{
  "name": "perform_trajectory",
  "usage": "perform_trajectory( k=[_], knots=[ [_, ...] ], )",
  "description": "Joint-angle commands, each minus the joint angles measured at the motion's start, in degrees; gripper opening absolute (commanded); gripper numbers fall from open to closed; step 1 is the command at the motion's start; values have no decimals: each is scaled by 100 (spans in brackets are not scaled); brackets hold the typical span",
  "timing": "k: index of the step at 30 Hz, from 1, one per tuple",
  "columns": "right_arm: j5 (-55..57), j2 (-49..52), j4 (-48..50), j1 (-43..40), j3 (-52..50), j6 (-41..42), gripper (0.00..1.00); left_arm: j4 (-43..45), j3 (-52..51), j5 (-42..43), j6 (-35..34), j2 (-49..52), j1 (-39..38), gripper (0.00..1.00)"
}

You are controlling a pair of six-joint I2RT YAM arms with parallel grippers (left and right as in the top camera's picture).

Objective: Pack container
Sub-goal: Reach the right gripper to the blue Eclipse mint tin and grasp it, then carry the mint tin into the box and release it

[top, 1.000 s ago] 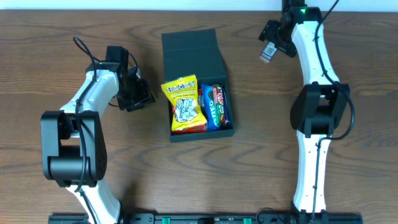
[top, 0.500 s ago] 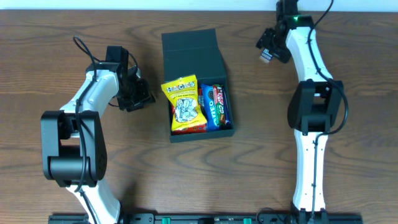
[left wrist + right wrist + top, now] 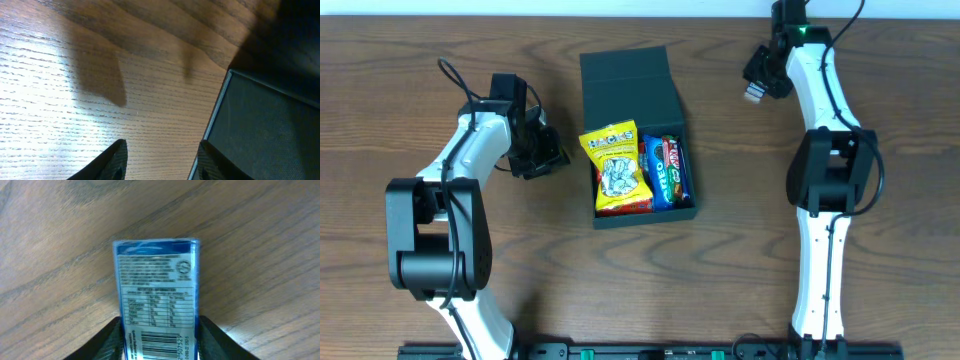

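right hand [image 3: 160,326] pinching blue packet [image 3: 156,280], upper right | left hand [image 3: 161,152] half-spread, empty | container [image 3: 625,80] top centre, lid open | tip: prob lift high, lower it flat inside, dodge the flap

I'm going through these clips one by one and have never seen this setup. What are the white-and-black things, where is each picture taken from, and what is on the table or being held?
Those are two robot arms, each ending in a two-finger gripper. One picture looks straight down on the wooden table. The other two come from small cameras on the wrists, looking past each arm's own fingers. In the middle sits the container, a dark green box with its lid flapped open. It holds a yellow snack bag and an Oreo pack. The left gripper is beside the box, open and empty. The right gripper, near the table's far edge, is closed on a blue packet, whose label side faces its camera.
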Motion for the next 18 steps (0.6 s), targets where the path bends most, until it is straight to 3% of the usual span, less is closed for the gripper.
perform_trajectory(
  k=[1,12,18],
  knots=[
    [17,146,-13,-39,-26,-2,38,-20,15,-37,101,-66,20,47],
    [83,146,-166,-37,-26,-205,33,-39,15,-37,101,-66,20,47],
    [83,146,-535,-20,216,-509,18,-37,15,-39,101,-66,20,47]
  ],
)
